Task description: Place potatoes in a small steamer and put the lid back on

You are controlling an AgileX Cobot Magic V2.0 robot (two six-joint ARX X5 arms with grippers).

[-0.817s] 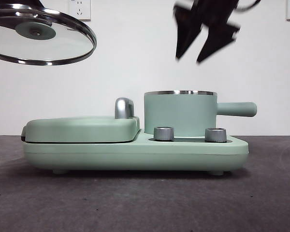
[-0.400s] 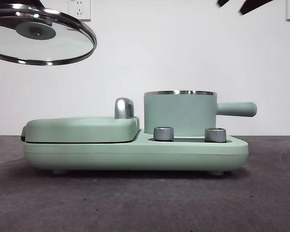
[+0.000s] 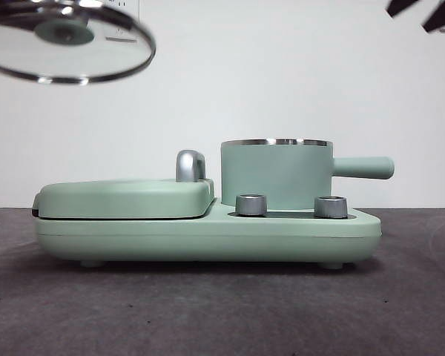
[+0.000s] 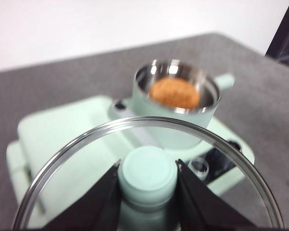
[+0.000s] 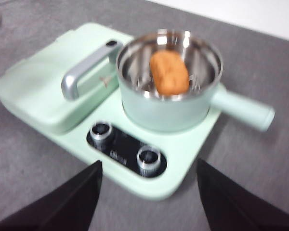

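Holding the lid (image 4: 149, 168) by its knob, the left gripper (image 4: 148, 180) is kept high and off to the griddle side, its fingers (image 4: 102, 199) clamped on the knob, so the pot (image 3: 277, 174) mouth is left clear. The potato (image 5: 169, 72) is seen lying inside the pot, on the steamer base (image 3: 208, 233) on the tabletop (image 3: 222, 311). The right gripper (image 5: 149, 195) is held high above with nothing in it, fingers spread apart. Judged from this, only the lid is left to be set on the rim.

front: low, level | wrists: high, angled down — all share steamer (image 3: 276, 174)
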